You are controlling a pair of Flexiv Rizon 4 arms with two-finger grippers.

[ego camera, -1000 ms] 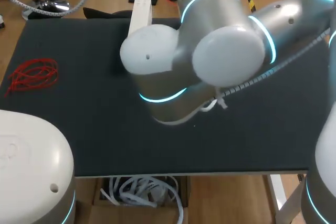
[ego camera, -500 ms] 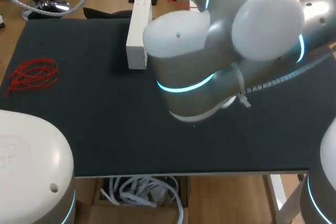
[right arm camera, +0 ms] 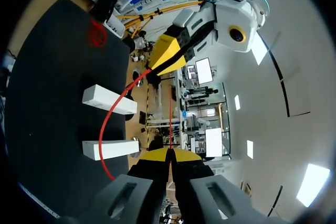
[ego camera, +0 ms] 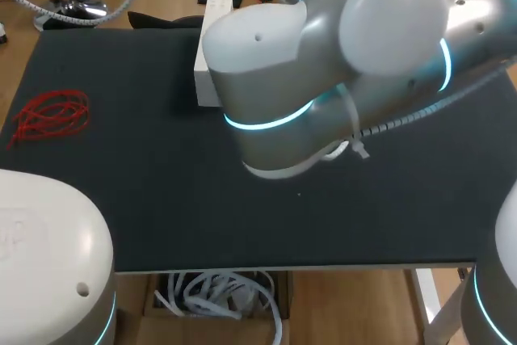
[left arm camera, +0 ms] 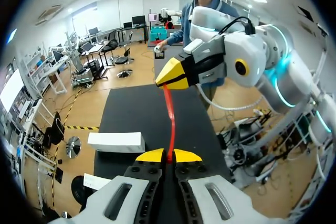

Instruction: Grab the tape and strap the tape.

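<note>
A red tape (left arm camera: 170, 119) is stretched in the air between my two grippers. In the left wrist view my left gripper (left arm camera: 168, 156) is shut on one end, and my right gripper (left arm camera: 161, 81) pinches the other end ahead of it, above the black table. In the right wrist view my right gripper (right arm camera: 169, 153) is shut on the tape (right arm camera: 107, 124), which bows down toward the table and up to my left gripper (right arm camera: 155, 71). In the head view my right arm's elbow (ego camera: 275, 70) hides both grippers and the tape.
A tangle of several spare red tapes (ego camera: 50, 115) lies at the table's left edge. A white block (ego camera: 210, 54) lies at the back middle, and the right wrist view shows a second white block (right arm camera: 110, 149) beside it (right arm camera: 108, 99). My left arm's base (ego camera: 44, 256) fills the near left corner.
In the head view my right arm's elbow swung right, then partly back left, uncovering more of the white block. Both grippers stayed shut.
</note>
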